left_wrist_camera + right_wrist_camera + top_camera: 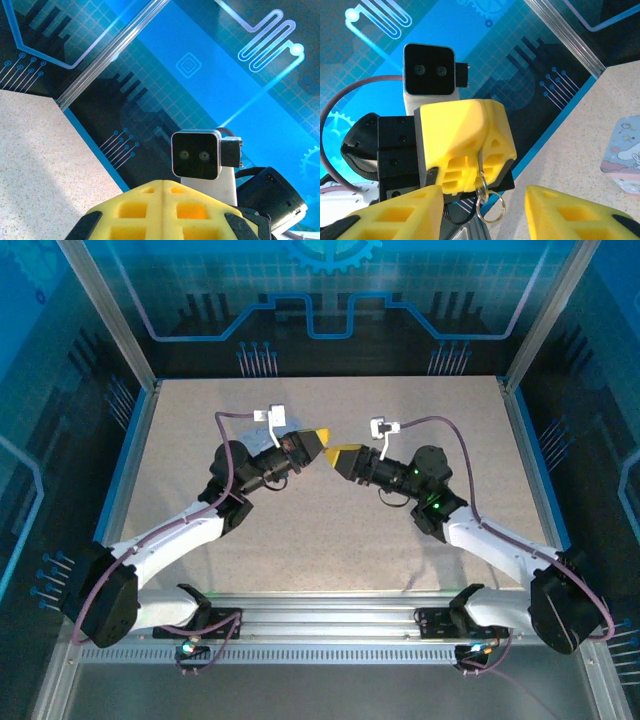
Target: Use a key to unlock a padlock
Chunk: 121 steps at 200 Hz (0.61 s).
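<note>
Left gripper (318, 439), pinching the key (481, 161), faces right gripper (341, 454).

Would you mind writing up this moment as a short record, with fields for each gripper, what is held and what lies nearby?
left gripper: shut, tip to tip with the other over the middle of the table
held: the key, a thin metal sliver pinched in the seam between the fingers, rings hanging below it
right gripper: open, fingers spread, facing the key
nearby: pastel tin resting on the table, apart from both grippers
</note>
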Motion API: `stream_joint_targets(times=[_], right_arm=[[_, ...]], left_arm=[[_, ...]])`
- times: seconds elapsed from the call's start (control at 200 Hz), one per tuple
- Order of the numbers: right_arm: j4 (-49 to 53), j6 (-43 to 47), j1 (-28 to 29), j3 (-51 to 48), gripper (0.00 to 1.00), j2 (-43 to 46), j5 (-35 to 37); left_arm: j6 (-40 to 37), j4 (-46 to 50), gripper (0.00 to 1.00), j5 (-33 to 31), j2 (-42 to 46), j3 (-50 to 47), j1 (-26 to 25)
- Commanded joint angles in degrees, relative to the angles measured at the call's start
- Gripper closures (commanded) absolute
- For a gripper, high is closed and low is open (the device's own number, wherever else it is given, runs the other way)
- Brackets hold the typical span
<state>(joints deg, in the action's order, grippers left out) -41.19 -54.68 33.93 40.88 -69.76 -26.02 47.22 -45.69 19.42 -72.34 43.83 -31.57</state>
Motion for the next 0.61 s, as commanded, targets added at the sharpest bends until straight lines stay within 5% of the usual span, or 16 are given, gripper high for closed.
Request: stream_joint_targets(times=[0.0,0.6], right_arm=[[-0.8,-0.3,0.7,1.7,0.57,-0.6,0.1],[0.0,-1.0,1.4,2.9,0.83,-2.5,1.1]], left_arm=[[0.7,-2.6,1.00,0.9,0.0,-0.7,-0.3],[1.2,-3.0,1.00,0.5,0.3,-1.4,-0.3]])
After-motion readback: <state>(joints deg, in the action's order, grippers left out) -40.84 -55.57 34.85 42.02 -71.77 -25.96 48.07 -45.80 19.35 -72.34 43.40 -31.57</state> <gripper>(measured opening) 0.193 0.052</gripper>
